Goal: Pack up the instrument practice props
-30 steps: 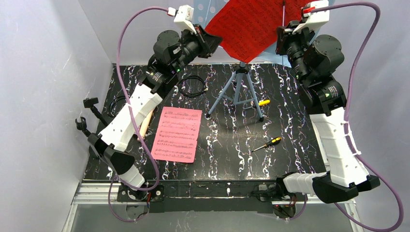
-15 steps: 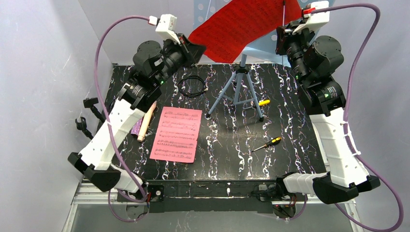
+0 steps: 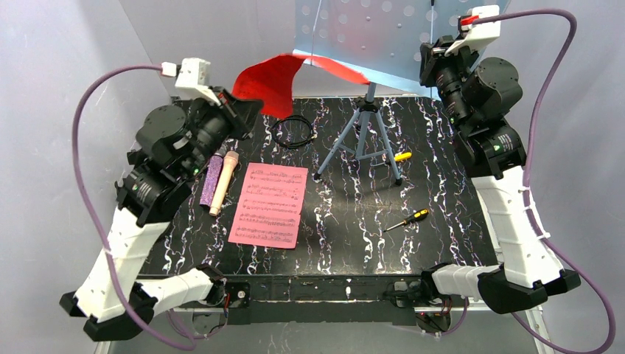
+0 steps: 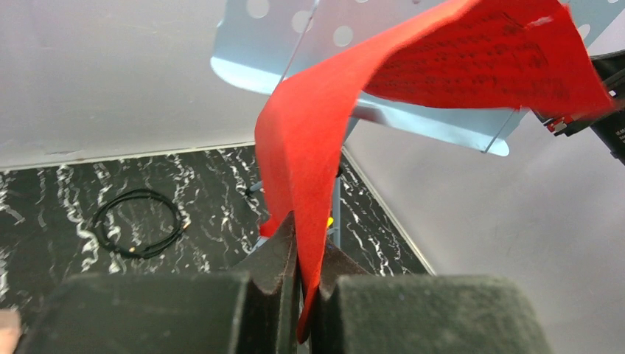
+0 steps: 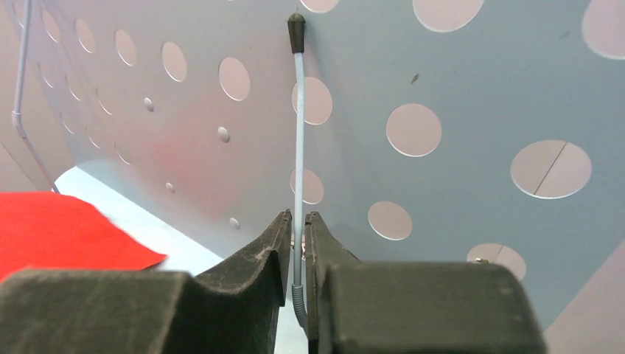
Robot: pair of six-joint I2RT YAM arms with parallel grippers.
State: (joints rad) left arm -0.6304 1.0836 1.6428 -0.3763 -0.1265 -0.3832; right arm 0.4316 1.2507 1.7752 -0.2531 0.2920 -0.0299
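Observation:
My left gripper (image 3: 247, 110) is shut on the lower edge of the red sheet-music page (image 3: 269, 77). The page curls in the air, and its far end hangs free in front of the blue perforated music stand desk (image 3: 383, 37). In the left wrist view the page (image 4: 317, 147) rises from between my left gripper's jaws (image 4: 308, 295). My right gripper (image 3: 430, 55) is opening around the stand's thin wire page holder (image 5: 297, 147). The pink page (image 3: 270, 204) lies flat on the table. The purple glitter microphone (image 3: 214, 182) and the cream microphone (image 3: 225, 184) lie side by side to its left. The black mic posts are hidden behind my left arm.
The stand's grey tripod (image 3: 361, 140) stands at the table's middle back. A coiled black cable (image 3: 292, 131) lies left of it. Two yellow-handled screwdrivers lie on the table, one by the tripod (image 3: 402, 156) and one nearer (image 3: 411, 218). White walls enclose the table.
My left arm has swung back and left with the red page, dragging it off the stand desk. My right arm has not moved.

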